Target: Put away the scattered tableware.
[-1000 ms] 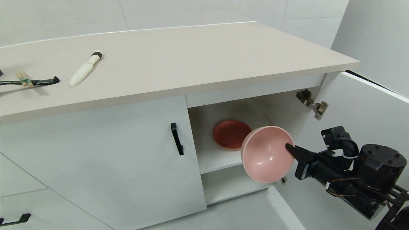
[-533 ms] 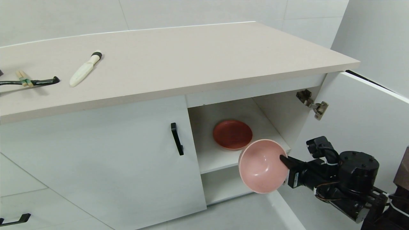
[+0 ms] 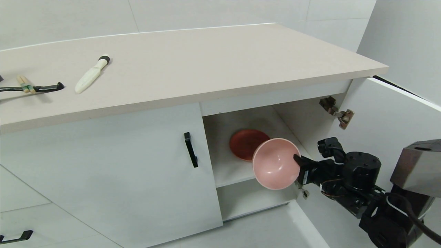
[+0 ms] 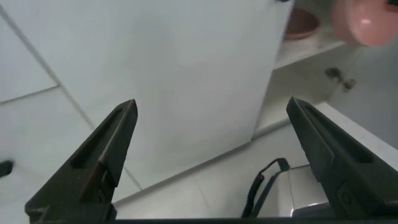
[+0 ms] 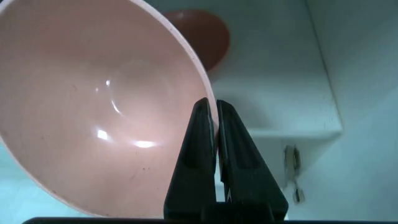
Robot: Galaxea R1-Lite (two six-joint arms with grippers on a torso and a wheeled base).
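You have the right gripper (image 3: 296, 160) pinching the bowl (image 3: 274, 165) at its 3 o'clock rim, with the bowl tipped on edge. At the bowl's 11 o'clock, the plate (image 3: 244, 143) lies on the shelf (image 3: 227, 168).

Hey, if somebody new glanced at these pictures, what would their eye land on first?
Most likely the pink bowl, pinched by its rim in the right gripper and tipped on edge in front of the open cabinet. Behind it a red plate lies on the upper shelf, and a pale utensil lies on the countertop toward the robot's left.
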